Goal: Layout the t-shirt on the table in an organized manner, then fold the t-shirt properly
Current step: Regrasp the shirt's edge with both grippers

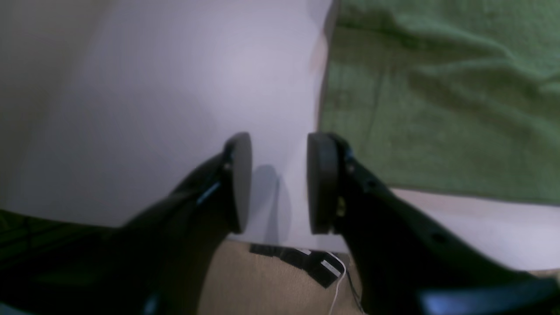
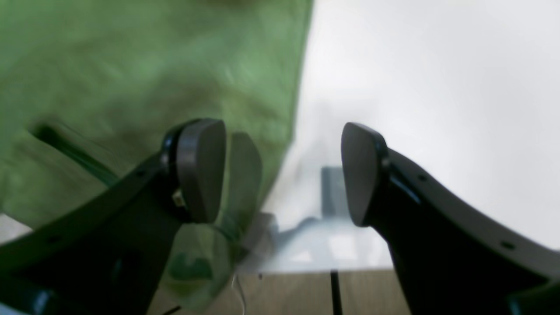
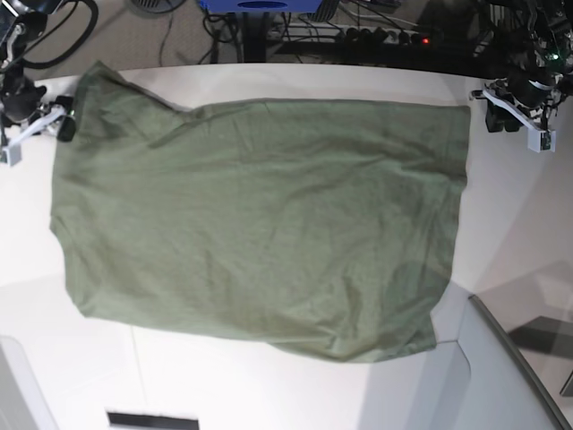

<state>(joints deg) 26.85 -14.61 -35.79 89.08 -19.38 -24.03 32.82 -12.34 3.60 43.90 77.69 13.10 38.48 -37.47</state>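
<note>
The t-shirt [image 3: 260, 224] lies spread, apparently released, on the table [image 3: 224, 385].

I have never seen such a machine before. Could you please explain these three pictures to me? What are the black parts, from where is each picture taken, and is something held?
This is a robot with two arms. One picture looks down from above on a white table with an olive-green t-shirt spread almost flat on it. The other two pictures come from small cameras on the robot's wrists, so each shows its own gripper from close by.

The black parts are the gripper fingers. The left gripper hangs over bare table, just beside the shirt's edge. The right gripper hangs over another edge of the shirt, one finger over the cloth and one over the table. On both, the fingers stand apart with nothing between them, so nothing is held.
</note>
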